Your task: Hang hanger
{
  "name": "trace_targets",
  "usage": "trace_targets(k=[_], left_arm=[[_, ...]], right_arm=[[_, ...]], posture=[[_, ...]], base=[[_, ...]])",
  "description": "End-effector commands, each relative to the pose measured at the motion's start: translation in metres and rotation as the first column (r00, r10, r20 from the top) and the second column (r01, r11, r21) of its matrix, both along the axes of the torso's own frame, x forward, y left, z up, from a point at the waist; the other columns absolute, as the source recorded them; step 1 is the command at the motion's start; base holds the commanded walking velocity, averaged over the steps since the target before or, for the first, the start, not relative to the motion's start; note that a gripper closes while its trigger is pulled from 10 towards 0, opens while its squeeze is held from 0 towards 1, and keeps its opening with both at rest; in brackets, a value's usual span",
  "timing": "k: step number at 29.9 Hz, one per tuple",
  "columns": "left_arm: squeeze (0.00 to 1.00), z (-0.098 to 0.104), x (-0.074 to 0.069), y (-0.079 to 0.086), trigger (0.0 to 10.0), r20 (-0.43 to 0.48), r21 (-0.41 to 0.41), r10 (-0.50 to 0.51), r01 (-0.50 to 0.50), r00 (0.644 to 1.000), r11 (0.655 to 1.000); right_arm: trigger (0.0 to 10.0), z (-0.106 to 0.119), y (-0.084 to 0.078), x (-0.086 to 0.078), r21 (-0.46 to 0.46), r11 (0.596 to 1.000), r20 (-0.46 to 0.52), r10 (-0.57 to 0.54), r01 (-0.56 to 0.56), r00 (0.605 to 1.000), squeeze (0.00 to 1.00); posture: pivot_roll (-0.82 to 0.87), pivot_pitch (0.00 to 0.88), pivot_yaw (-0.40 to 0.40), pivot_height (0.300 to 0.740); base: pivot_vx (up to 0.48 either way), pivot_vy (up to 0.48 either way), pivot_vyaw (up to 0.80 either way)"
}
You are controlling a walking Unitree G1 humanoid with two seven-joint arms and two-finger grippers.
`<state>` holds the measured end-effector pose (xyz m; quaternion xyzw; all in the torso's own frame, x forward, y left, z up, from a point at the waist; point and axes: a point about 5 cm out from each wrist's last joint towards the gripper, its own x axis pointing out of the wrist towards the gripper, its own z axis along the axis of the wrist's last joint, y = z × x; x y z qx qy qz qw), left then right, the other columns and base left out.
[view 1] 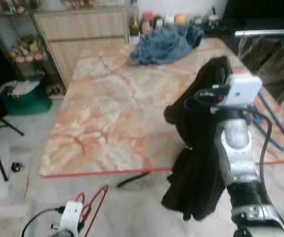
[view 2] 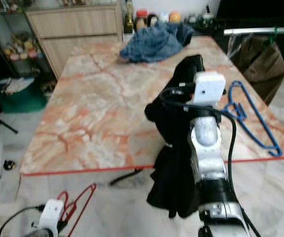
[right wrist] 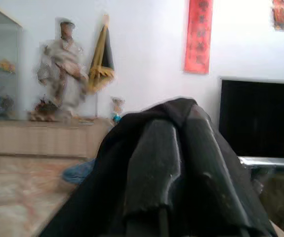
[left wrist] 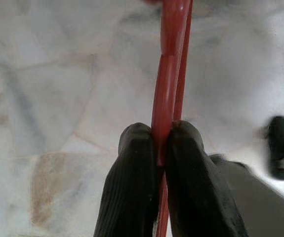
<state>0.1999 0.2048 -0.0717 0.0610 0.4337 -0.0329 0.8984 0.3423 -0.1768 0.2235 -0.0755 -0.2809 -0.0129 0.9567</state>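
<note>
Currently, in the left eye view, the right gripper (view 1: pixel 220 66) is raised over the near edge of the marble tabletop (view 1: pixel 107 123) with a black garment (view 1: pixel 196 163) draped from it and hanging past the edge toward the floor; likely it is held high so the cloth hangs free for threading. The left gripper (view 1: pixel 82 210) sits low near the floor, carrying the red hanger (view 1: pixel 95 202). In the right eye view, a blue hanger (view 2: pixel 250 118) lies flat on the tabletop just beside the right arm, a blue cloth (view 2: pixel 154 42) is heaped at the far end, and a metal rail (view 2: pixel 260 30) stands beyond, the probable hanging place. In the left wrist view, the jaws are clamped together on the red hanger's wire over tiled floor. In the right wrist view, the jaws are pressed together under the black garment, pinching its fabric.
</note>
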Motion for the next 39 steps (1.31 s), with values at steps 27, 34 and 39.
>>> trace_targets(k=[27, 34, 39], left_arm=[[0.00, -0.003, -0.006, 0.003, 10.0, -0.023, 0.017, -0.008, 0.009, 1.000, 1.000], [0.00, -0.004, -0.007, 0.002, 10.0, -0.030, 0.015, -0.006, 0.006, 1.000, 1.000], [0.00, -0.005, -0.008, 0.001, 10.0, -0.039, 0.015, -0.009, 0.009, 0.999, 1.000]], right_arm=[[10.0, 0.042, 0.001, 0.014, 0.008, 1.000, 0.104, 0.021, -0.022, 0.994, 0.00], [10.0, 0.037, 0.003, 0.016, 0.002, 0.999, 0.081, 0.041, -0.041, 0.996, 0.00], [10.0, 0.019, 0.005, 0.021, 0.007, 0.998, -0.028, 0.069, -0.068, 0.997, 0.00]], posture=[[-0.01, 0.023, 0.023, 0.740], [-0.01, 0.027, 0.022, 0.740], [-0.01, 0.027, 0.022, 0.740]], base=[[0.307, 0.000, 0.00], [0.216, 0.000, 0.00], [0.000, 0.000, 0.00]])
